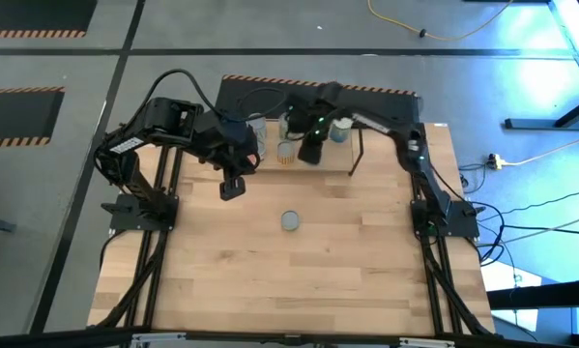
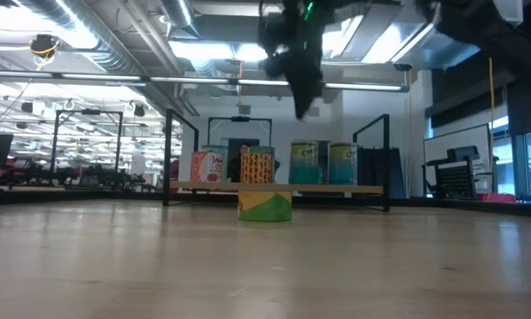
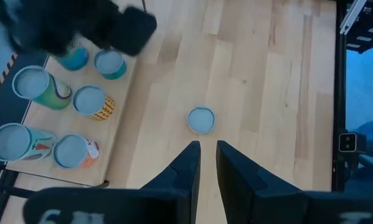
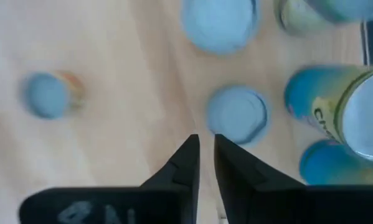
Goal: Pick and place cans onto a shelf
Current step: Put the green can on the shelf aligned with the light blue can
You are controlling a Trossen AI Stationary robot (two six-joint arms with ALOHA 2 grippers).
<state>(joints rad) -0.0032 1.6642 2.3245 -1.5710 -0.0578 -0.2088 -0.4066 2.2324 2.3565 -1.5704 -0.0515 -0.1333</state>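
Note:
The shelf (image 1: 366,159) stands at the table's far edge, with several cans upright on its wooden board (image 2: 363,189). They show in the high view (image 1: 287,152), the low view (image 2: 257,167) and the left wrist view (image 3: 89,102). One can with a grey top (image 1: 290,221) stands alone on the table in front of the shelf (image 2: 265,207). My right gripper (image 1: 310,153) hangs shut and empty above the shelf's cans (image 4: 238,115). My left gripper (image 1: 233,186) is shut and empty above the table, left of the lone can (image 3: 201,120).
The shelf's black wire side loops (image 2: 387,159) rise at both ends of the board. Black frame rails (image 1: 154,251) run along the table's left and right sides. Bare wooden tabletop (image 1: 299,280) lies between the lone can and the near edge.

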